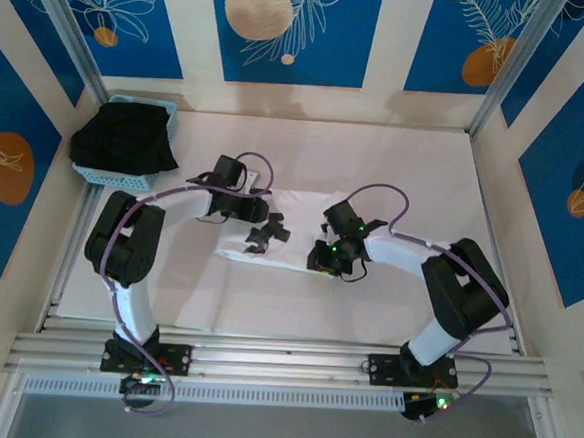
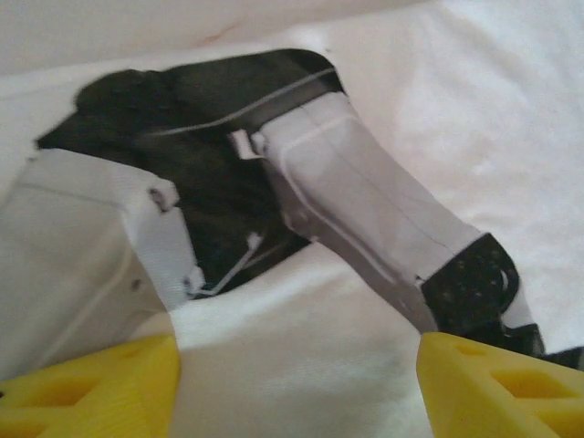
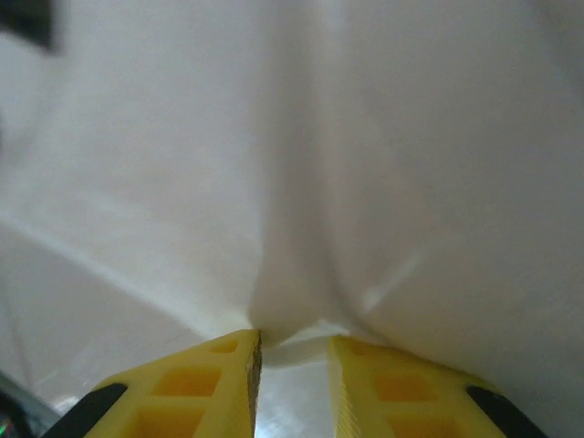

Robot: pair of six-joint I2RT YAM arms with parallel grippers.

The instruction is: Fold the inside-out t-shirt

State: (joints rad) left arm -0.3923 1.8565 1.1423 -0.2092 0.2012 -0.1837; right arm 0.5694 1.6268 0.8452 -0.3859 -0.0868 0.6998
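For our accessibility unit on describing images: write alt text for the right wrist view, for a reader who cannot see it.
The right hand brings its two yellow fingers nearly together at a raised fold of the white t-shirt. The cloth puckers toward the fingertips and spreads smooth beyond them.

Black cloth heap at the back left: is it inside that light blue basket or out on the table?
In: the black cloth garment lies heaped in the light blue plastic basket, hanging over its rim.

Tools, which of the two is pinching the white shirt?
Neither: the right tool is partly open at a fold of the white shirt, while the left tool stands wide open over the cloth.
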